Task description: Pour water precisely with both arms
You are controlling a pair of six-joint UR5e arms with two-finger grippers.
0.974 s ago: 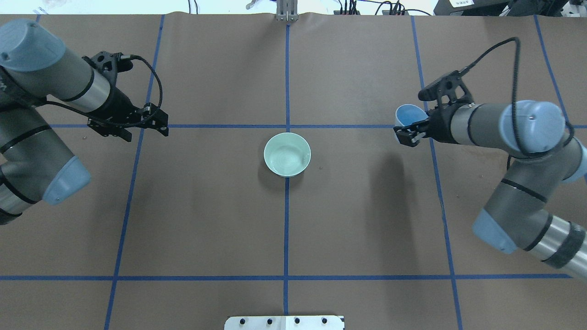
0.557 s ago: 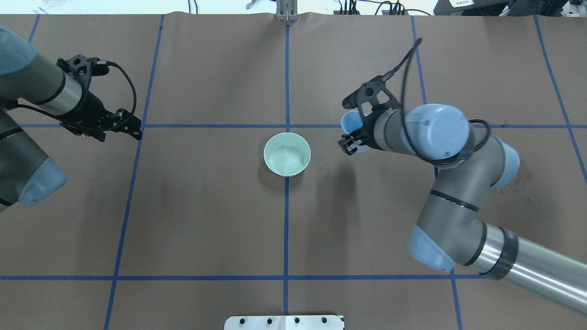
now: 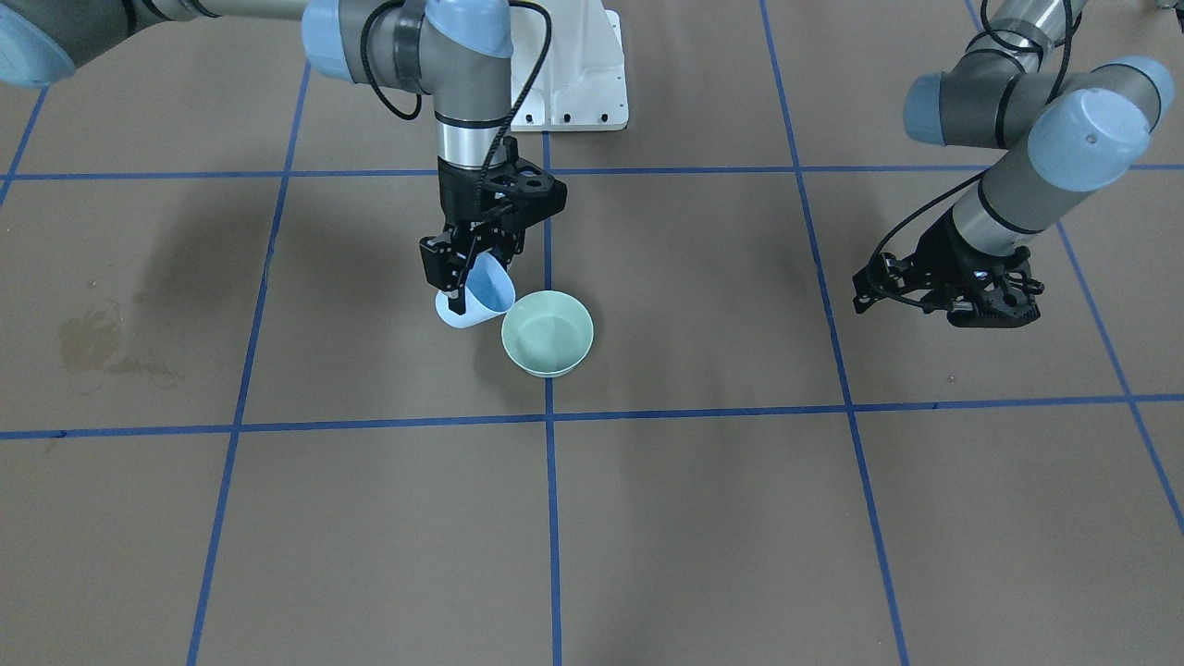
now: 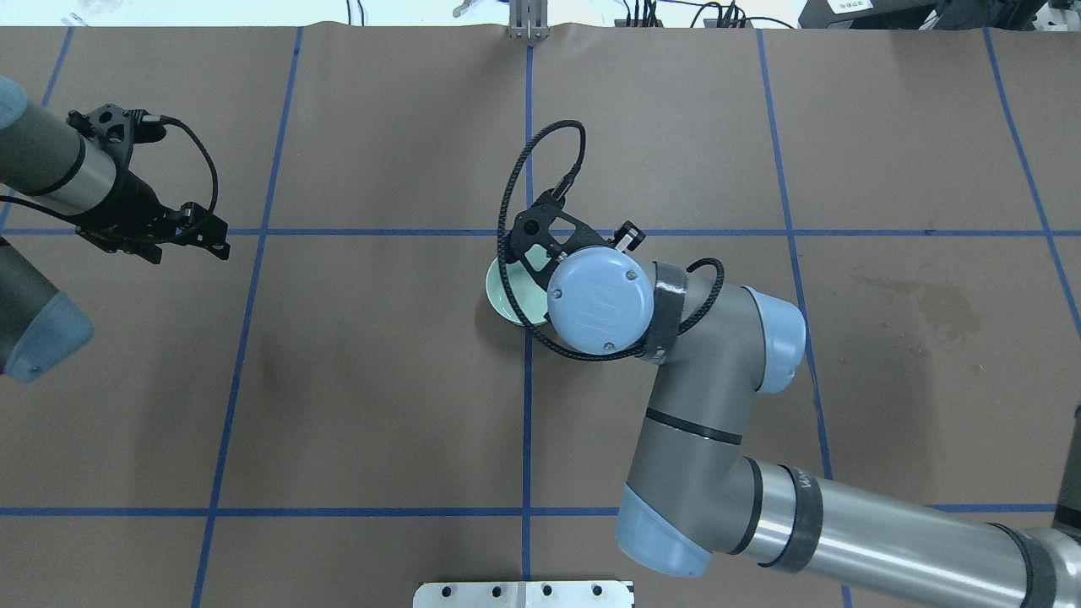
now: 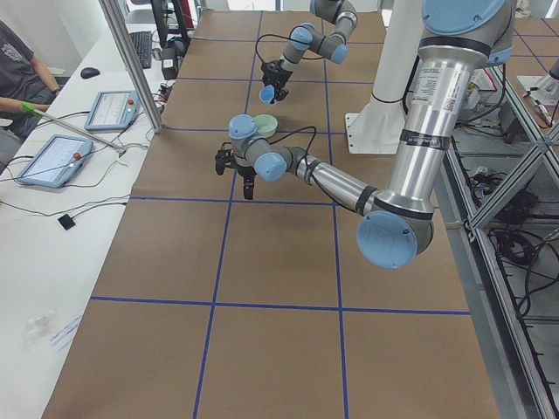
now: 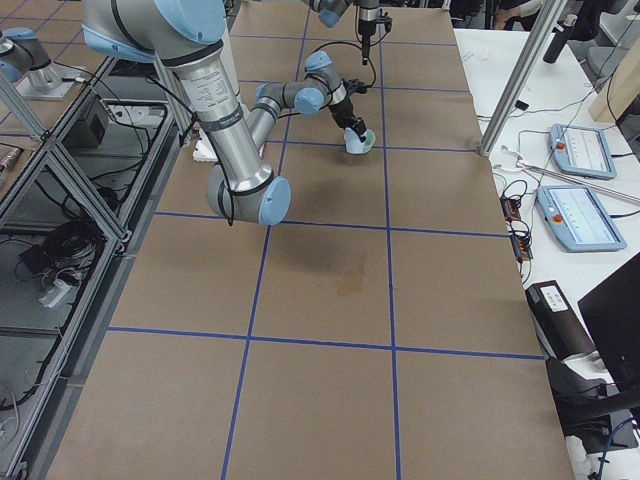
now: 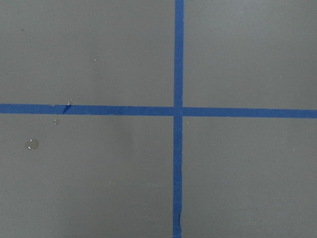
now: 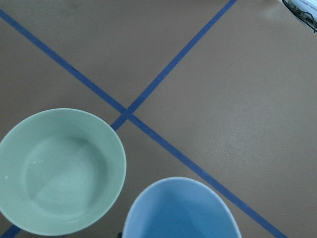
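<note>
The pour approach is judged in hand: the blue cup (image 3: 476,298) is pinched by the right gripper (image 3: 462,277) and tilted just beside the green bowl (image 3: 548,333) at frame centre, where water (image 8: 59,183) is faintly glimpsed. Its lip must next be carried over the rim and tipped gently. The left gripper (image 4: 221,240) is held spread and empty, upper left overhead.

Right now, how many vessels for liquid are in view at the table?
2. A green bowl stands in the middle of the table; a blue cup is held tilted beside it by the right gripper. None seems hidden.
</note>
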